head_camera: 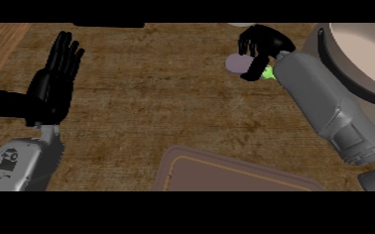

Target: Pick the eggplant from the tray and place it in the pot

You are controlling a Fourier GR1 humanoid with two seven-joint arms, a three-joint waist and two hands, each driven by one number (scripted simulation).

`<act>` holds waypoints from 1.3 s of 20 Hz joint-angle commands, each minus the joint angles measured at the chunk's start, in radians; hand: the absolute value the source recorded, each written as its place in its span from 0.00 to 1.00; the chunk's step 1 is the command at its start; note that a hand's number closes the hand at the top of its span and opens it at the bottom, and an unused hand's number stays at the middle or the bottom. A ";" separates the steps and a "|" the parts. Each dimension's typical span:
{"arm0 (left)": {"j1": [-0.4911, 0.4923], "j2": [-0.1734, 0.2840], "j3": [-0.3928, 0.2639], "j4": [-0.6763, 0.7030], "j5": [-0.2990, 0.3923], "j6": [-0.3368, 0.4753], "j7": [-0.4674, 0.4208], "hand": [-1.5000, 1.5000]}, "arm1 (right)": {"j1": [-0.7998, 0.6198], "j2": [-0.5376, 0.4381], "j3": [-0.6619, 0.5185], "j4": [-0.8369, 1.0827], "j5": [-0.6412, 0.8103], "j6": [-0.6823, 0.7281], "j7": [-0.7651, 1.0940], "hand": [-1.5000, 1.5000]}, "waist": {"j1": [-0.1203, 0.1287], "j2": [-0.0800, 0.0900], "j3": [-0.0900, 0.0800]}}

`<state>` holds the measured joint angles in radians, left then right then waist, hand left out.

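My right hand [264, 42] is at the upper right of the counter, its fingers curled round the eggplant [238, 63], a pale purple body with a green stem end [268, 73] showing under the hand. The hand and eggplant sit just left of the pot [351, 54], a large grey vessel with a light inside at the right edge. The brown tray [219, 171] lies at the bottom centre, nothing visible on it. My left hand [58, 74] stands open at the left, fingers up, resting.
The counter's top [161, 99] is brown and wood-grained. A lighter wooden strip [11, 37] shows at the far upper left. A dark object [110, 25] sits at the top edge.
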<state>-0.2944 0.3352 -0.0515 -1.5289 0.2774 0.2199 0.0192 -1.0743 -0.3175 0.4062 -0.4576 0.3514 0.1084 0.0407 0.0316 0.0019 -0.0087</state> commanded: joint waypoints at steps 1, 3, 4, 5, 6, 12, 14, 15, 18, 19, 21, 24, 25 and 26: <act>-0.005 0.001 0.000 0.004 -0.001 -0.007 -0.008 0.50 | -0.116 -0.052 -0.028 0.066 0.078 -0.266 0.278 1.00 | 0.021 0.002 -0.004; -0.005 -0.010 -0.014 0.003 -0.003 -0.007 -0.003 0.50 | -0.153 -0.072 0.000 0.105 0.145 -0.374 0.414 1.00 | 0.025 0.005 -0.004; -0.018 -0.003 -0.011 0.003 0.000 -0.011 0.002 0.50 | -0.182 -0.084 -0.002 0.123 0.163 -0.426 0.478 1.00 | 0.030 0.010 -0.002; -0.026 -0.004 -0.012 -0.001 0.001 -0.012 0.004 0.50 | -0.216 -0.064 0.010 0.131 0.189 -0.479 0.554 1.00 | 0.041 0.006 -0.002; -0.019 -0.017 -0.024 0.004 -0.002 -0.011 0.003 0.50 | -0.243 -0.063 0.024 0.143 0.221 -0.534 0.619 1.00 | 0.038 0.007 -0.001; -0.016 -0.029 -0.025 0.008 -0.006 -0.002 0.002 0.50 | -0.329 -0.051 0.155 0.283 0.433 -0.761 0.984 1.00 | 0.033 0.013 0.004; -0.023 -0.008 -0.001 0.010 -0.003 -0.002 0.015 0.50 | -0.364 -0.045 0.182 0.314 0.478 -0.788 1.072 1.00 | 0.022 0.008 0.006; -0.027 -0.021 -0.018 0.006 -0.012 0.003 0.018 0.50 | -0.373 -0.037 0.192 0.323 0.496 -0.805 1.116 1.00 | 0.011 0.005 0.006; -0.026 -0.028 0.003 0.031 -0.018 0.015 -0.004 0.50 | -0.352 -0.013 0.203 0.360 0.521 -0.790 1.193 1.00 | -0.012 0.002 0.008; 0.013 -0.013 0.003 -0.007 -0.015 0.006 0.004 0.50 | -0.377 -0.047 0.194 0.375 0.517 -0.751 1.179 1.00 | -0.002 0.001 0.008; -0.003 0.021 0.043 0.027 0.005 -0.025 0.008 0.50 | -0.384 -0.060 0.169 0.368 0.495 -0.699 1.164 1.00 | -0.024 -0.005 0.008; 0.014 -0.028 0.013 0.011 -0.022 0.014 0.005 0.50 | -0.314 -0.088 0.150 0.366 0.485 -0.715 1.124 1.00 | -0.036 -0.007 0.008; 0.022 -0.035 0.022 0.039 -0.030 0.018 -0.030 0.50 | -0.298 -0.132 0.127 0.363 0.464 -0.730 1.080 1.00 | -0.036 -0.004 0.008; 0.024 -0.025 0.024 0.018 -0.019 0.002 -0.012 0.50 | -0.271 -0.140 0.123 0.352 0.463 -0.726 1.065 1.00 | -0.041 -0.008 0.008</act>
<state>-0.2873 0.3127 -0.0368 -1.5093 0.2586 0.2268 0.0137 -1.3904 -0.4129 0.5539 -0.0957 0.8276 -0.6081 1.0540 0.0060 -0.0012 -0.0009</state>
